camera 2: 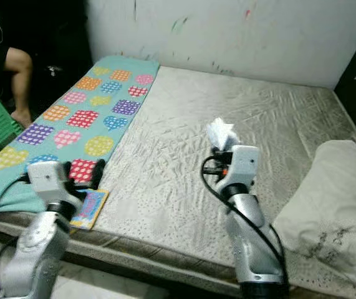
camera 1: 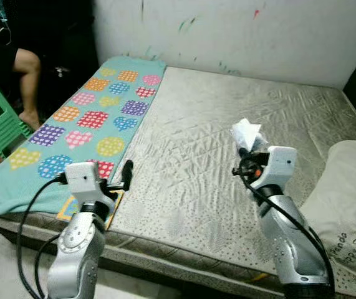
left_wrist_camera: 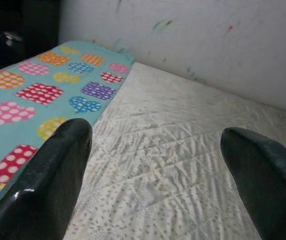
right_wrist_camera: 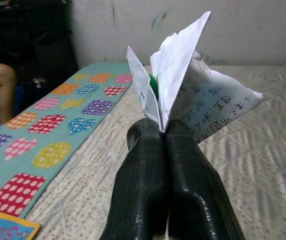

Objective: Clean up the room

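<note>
Right pincer [right_wrist_camera: 162,131] clenched on crumpled written paper [right_wrist_camera: 193,95] mid-frame above the mattress [camera 1: 215,124], gripping only a corner fold so it may slip or tear in transit; left pincer [left_wrist_camera: 158,165] released, lower left near picture book [camera 2: 89,208].

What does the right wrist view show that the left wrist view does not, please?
Right wrist view: the right gripper, jaws shut on a crumpled paper with handwriting, and a person's leg.

Left wrist view: the left gripper, jaws wide apart and holding nothing.

Both: the teal heart-patterned blanket, the grey mattress and the marked white wall.
</note>
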